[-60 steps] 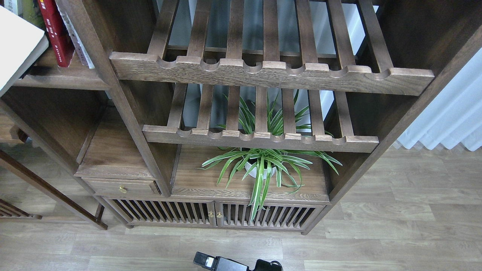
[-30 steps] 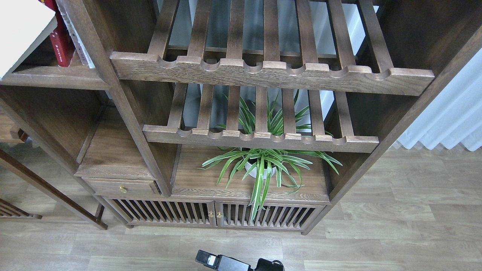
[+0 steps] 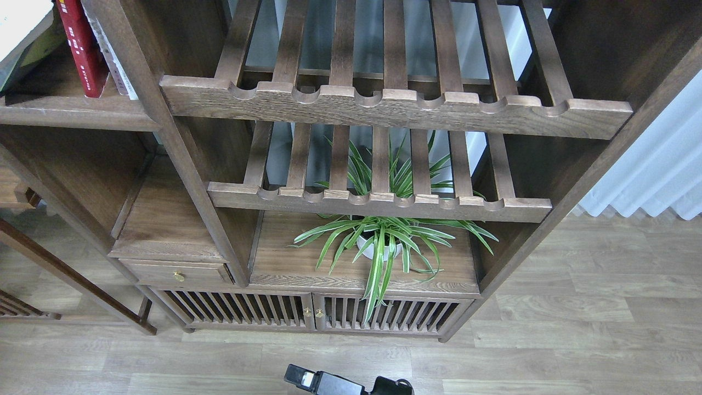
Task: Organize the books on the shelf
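I can't make out the grippers clearly, so their state is unknown; the tilted book point(image 3: 24, 41) risks sliding off the shelf point(image 3: 77, 112).

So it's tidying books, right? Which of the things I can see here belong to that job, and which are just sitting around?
Part of the job:
- red book, upright
- thin white book beside it
- tilted book at the far left, mostly cut off
- plank shelf under them

Just there:
- potted spider plant
- two slatted racks
- small drawer
- slatted cabinet doors
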### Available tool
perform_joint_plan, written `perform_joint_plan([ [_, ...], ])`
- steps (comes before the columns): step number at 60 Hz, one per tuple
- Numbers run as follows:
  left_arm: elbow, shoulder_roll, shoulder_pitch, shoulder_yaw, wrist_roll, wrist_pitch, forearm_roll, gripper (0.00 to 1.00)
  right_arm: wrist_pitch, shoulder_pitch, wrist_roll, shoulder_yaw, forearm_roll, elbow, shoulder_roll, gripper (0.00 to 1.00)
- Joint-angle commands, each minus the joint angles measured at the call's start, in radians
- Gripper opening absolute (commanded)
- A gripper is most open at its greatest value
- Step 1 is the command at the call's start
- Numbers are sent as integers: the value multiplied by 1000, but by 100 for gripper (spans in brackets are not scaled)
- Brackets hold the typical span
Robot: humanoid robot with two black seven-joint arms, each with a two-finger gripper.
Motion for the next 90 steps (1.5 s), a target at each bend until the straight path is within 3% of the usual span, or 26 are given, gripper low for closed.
perform_joint_plan([
  [1, -2, 45, -27, 2, 9, 0, 102, 3, 0, 0, 0, 0, 0, 1, -1, 100],
  [7, -1, 85, -56, 9, 14, 0, 145, 3, 0, 0, 0, 1, 0, 3, -3, 100],
  [16, 11, 129, -144, 28, 57, 0, 229, 3, 0, 0, 0, 1, 0, 3, -3, 100],
  [29, 31, 164, -254, 81, 66, 0, 349, 4, 0, 0, 0, 1, 0, 3, -3, 100],
  [56, 205, 172, -518, 307, 66, 0, 463, 4, 0, 0, 3, 1, 1, 1, -6, 100],
  [73, 386, 172, -763, 561, 69, 0, 490, 4, 0, 0, 5, 1, 3, 3, -7, 100],
  [90, 435, 158, -813, 641, 103, 0, 499, 4, 0, -8, 5, 3, 3, 3, -6, 100],
])
